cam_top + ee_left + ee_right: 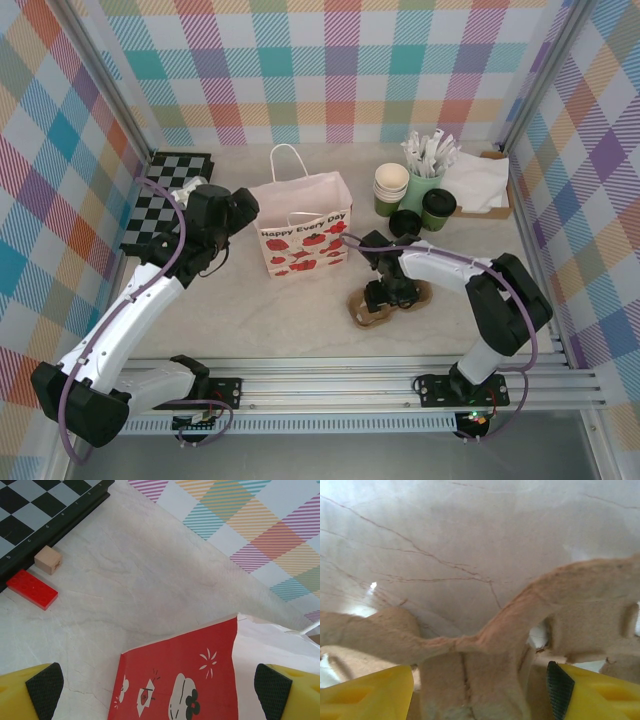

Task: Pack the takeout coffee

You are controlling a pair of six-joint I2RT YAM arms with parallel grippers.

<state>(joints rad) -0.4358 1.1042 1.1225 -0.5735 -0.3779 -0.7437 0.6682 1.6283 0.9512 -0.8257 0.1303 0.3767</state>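
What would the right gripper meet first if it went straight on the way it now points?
Most likely the pulp cup carrier: its ridge lies ahead between the open fingers of the right gripper, though depth is unclear.

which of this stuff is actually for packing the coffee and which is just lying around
For the job: takeout coffee, paper bag, probably the cardboard cup carrier.
Lying about: chessboard, red brick, wooden cube, lidless cups, cup of sticks, napkins.

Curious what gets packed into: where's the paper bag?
From above, the paper bag stands mid-table, the left gripper at its left edge and the cardboard cup carrier near its right front.
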